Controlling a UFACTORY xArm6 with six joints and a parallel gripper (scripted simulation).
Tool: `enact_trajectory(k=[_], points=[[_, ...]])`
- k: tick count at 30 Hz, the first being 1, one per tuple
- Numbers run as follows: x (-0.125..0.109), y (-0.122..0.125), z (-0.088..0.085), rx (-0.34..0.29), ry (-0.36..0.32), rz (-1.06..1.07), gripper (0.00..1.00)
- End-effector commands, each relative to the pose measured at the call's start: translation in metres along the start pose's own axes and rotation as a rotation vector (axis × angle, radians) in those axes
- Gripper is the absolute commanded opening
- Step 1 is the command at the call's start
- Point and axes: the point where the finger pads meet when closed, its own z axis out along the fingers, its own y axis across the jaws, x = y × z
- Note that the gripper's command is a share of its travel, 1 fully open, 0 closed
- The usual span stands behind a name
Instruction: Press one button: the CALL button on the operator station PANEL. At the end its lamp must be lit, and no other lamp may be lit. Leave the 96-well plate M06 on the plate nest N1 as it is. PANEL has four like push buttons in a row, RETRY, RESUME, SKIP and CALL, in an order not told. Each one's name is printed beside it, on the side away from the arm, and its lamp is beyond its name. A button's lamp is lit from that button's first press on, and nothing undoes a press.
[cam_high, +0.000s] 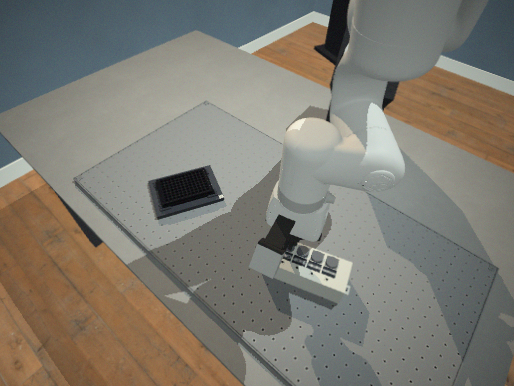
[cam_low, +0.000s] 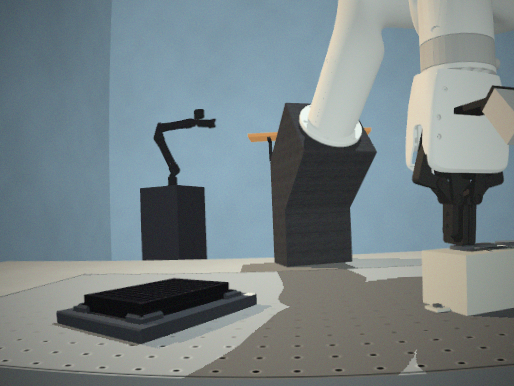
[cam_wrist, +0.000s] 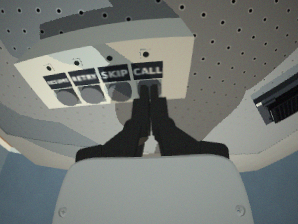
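Black fingers, pressed together and gripping nothing, are touching the CALL button (cam_wrist: 149, 88) at one end of PANEL (cam_high: 320, 283)'s row.

The cream PANEL (cam_high: 320, 283) is showing grey round buttons (cam_high: 317, 256) and black name strips (cam_wrist: 147, 70) lettered in white. The black gripper (cam_wrist: 148, 100) is hanging from a white arm (cam_high: 345, 150). The black 96-well plate M06 (cam_high: 183, 187) is sitting in dark grey nest N1 (cam_low: 165, 320) on a pale grey board (cam_high: 125, 200) dotted with dark holes.
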Motion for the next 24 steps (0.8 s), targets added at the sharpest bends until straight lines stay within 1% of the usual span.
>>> enact_trajectory(k=[1, 5, 24], points=[[0.0007, 0.0002, 0.003, 0.023, 0.084, -0.001, 0.0], [0.0009, 0.0001, 0.0052, 0.023, 0.084, -0.001, 0.0], [0.0009, 0.0001, 0.0052, 0.023, 0.084, -0.001, 0.0]])
